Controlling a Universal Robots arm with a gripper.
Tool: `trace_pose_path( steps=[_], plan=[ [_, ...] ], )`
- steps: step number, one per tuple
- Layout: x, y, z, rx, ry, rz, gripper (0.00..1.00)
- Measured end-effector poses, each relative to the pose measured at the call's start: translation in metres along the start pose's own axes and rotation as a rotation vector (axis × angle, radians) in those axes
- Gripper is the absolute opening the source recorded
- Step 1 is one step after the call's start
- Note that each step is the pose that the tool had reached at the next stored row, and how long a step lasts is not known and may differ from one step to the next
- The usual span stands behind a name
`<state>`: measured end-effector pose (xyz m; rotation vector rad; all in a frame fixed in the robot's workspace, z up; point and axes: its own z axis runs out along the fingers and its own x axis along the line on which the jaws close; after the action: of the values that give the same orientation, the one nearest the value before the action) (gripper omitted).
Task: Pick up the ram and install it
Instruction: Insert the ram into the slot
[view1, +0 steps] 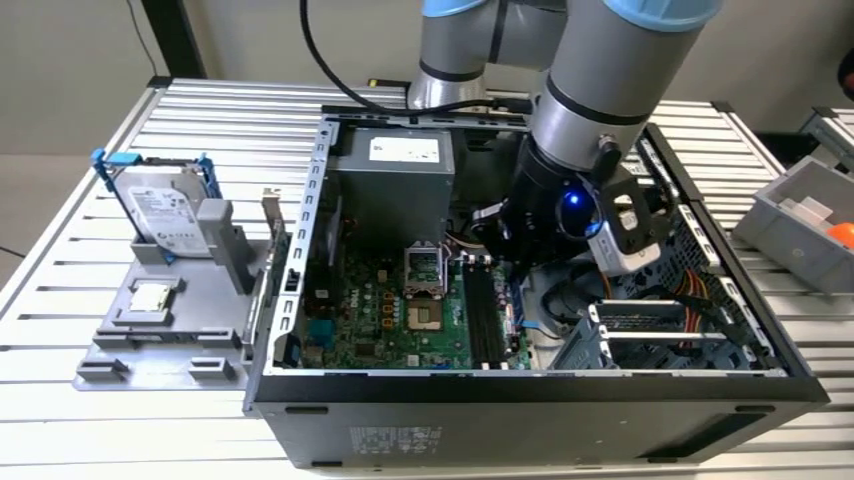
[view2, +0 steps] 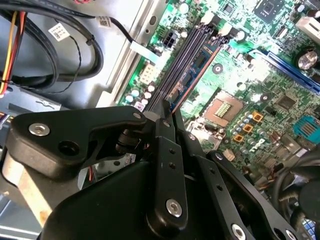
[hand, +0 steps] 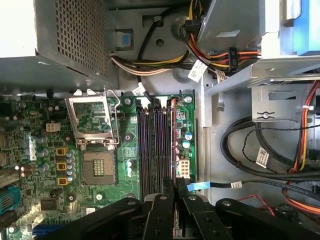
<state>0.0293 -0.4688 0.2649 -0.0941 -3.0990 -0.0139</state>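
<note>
Black gripper (hand: 173, 202) clamps thin blue-green ram stick (hand: 174, 145) edge-on over dark slots (hand: 152, 150) | risk: misalignment (jamming).

Looks like a robotics lab/workshop bench. Slatted metal table (view1: 80, 250) holds an opened PC case (view1: 534, 400) w/ motherboard (view1: 387, 320). Grey parts bin (view1: 787, 215) nearby.

The claw (hand: 173, 197) hangs inside the open computer case (view1: 534, 395) on the tabletop (view1: 80, 420), directly over the memory slots (hand: 155, 150). The ram (hand: 174, 145) appears to be held edgewise above the slot beneath it. The processor socket (hand: 95, 125) lies beside those slots, the hard drive (view1: 167, 212) well away outside the case.
</note>
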Motion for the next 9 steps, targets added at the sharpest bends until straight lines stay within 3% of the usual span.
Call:
trace_pose_path(
  steps=[9],
  plan=[
    [-0.0007,-0.0021,0.0126,0.0001,0.0000,0.000,0.00]
  ],
)
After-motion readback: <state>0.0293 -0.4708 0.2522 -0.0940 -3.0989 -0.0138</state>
